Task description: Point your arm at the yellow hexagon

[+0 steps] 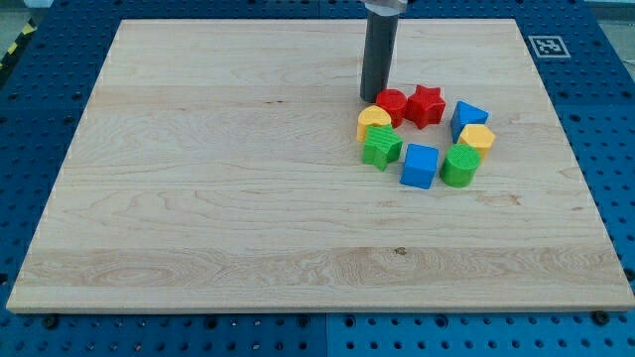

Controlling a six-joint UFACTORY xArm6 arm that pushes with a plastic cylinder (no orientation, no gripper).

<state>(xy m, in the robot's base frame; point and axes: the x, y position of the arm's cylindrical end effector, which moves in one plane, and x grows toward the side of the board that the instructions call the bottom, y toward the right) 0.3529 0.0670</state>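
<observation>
The yellow hexagon (477,137) sits at the right of a ring of blocks, between a blue block (467,117) above it and a green round block (459,166) below it. My tip (372,99) stands at the ring's upper left, just left of the red round block (391,104) and above the yellow half-round block (374,121). It is well to the left of the yellow hexagon. A red star (425,105), a green star-like block (381,147) and a blue cube (420,166) complete the ring.
The wooden board (198,198) lies on a blue pegboard table (605,119). A white marker tag (547,46) lies off the board's upper right corner.
</observation>
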